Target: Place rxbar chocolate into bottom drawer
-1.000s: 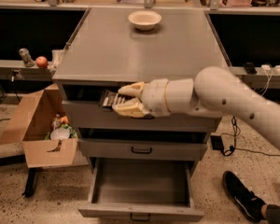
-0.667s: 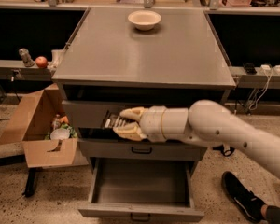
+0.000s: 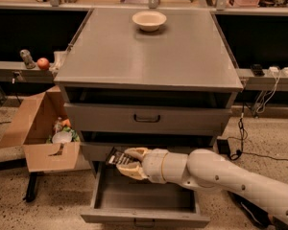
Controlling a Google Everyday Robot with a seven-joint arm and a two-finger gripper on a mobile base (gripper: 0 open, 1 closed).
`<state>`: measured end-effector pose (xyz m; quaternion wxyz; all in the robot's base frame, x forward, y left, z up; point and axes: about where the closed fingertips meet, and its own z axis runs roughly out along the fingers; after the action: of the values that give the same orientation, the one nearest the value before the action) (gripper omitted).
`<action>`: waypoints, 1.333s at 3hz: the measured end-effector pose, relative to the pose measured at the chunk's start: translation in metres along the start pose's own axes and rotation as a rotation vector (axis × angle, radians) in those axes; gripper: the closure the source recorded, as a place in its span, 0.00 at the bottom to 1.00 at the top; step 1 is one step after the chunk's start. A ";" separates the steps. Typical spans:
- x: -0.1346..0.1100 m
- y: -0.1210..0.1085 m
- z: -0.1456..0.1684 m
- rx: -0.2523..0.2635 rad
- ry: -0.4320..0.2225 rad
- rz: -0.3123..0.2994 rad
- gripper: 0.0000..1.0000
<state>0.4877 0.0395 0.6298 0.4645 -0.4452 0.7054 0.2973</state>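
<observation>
The bottom drawer (image 3: 144,218) is pulled open at the foot of the grey cabinet, and its inside shows bare. My gripper (image 3: 127,163) reaches in from the right and is shut on the rxbar chocolate (image 3: 115,158), a dark wrapper with pale lettering. It holds the bar above the drawer's back left part, in front of the middle drawer front.
A cream bowl (image 3: 149,19) stands at the back of the cabinet top (image 3: 149,56). An open cardboard box (image 3: 41,131) with items stands on the floor at the left. A shelf at the left holds a red apple (image 3: 43,63). Cables lie at the right.
My arm has lowered with the bar, from in front of the top drawer down to the middle drawer, just above the open bottom drawer.
</observation>
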 end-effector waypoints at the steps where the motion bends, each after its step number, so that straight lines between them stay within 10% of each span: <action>1: 0.005 0.003 0.003 -0.009 -0.002 0.012 1.00; 2: 0.014 0.006 0.007 -0.017 0.020 0.036 1.00; 4: 0.152 0.018 0.021 0.056 0.136 0.225 1.00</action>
<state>0.4537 0.0112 0.4818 0.3917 -0.3693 0.7888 0.2966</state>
